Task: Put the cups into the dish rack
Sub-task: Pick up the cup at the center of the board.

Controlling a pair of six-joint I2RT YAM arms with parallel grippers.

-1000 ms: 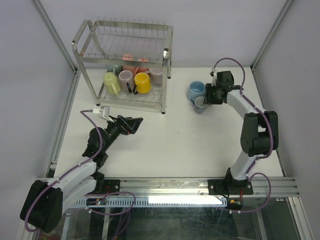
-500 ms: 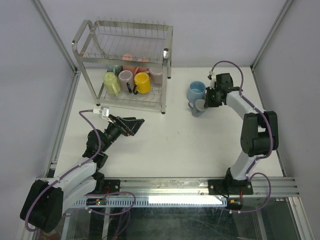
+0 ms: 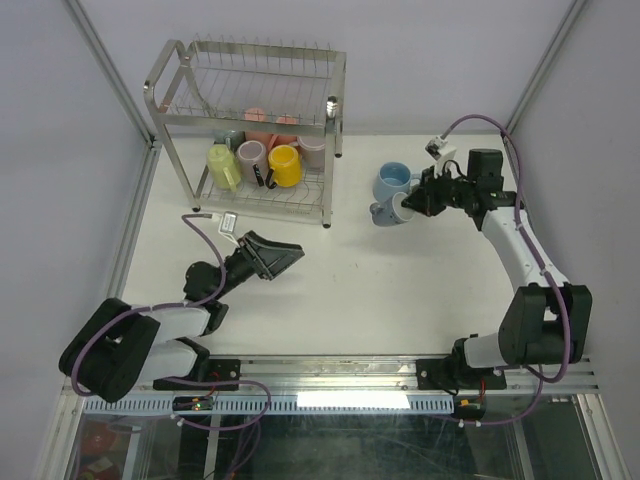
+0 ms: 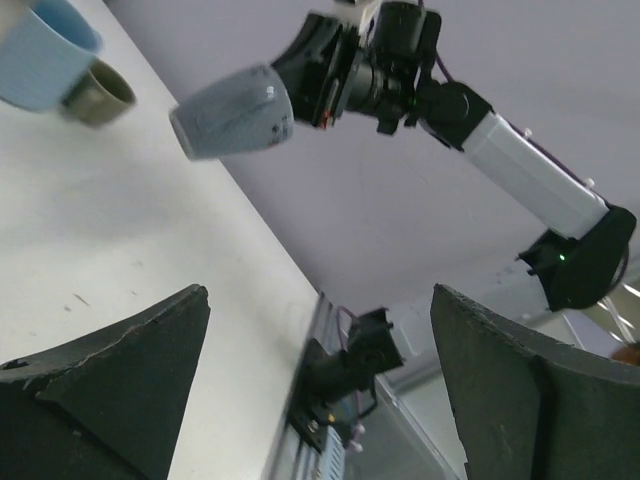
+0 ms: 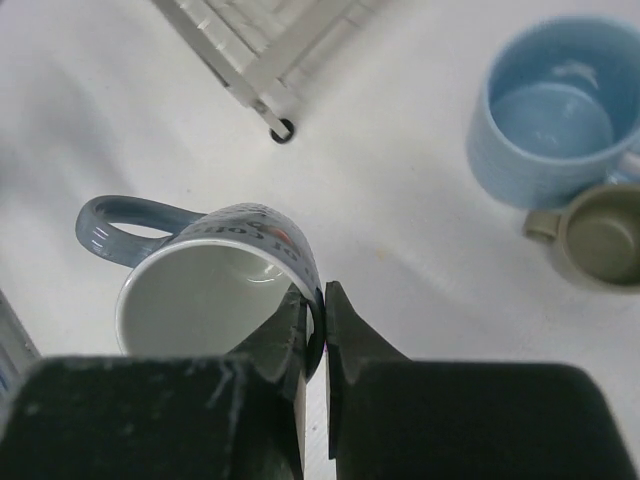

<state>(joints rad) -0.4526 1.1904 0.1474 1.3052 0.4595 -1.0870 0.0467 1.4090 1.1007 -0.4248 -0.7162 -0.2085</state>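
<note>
While it is held up, grey mug (image 3: 386, 211): upper right.
Right end effector (image 3: 410, 203): pinched on its rim.
Left end effector (image 3: 286, 260): spread wide.

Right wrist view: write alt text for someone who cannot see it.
The right gripper pinches the rim of a grey-blue mug, handle to the left. On the white table beyond stand a light blue cup and a smaller olive cup.

White table (image 3: 350, 280), dish rack (image 3: 250, 75), blue cup (image 3: 392, 180), olive cup (image 5: 598, 238)
</note>
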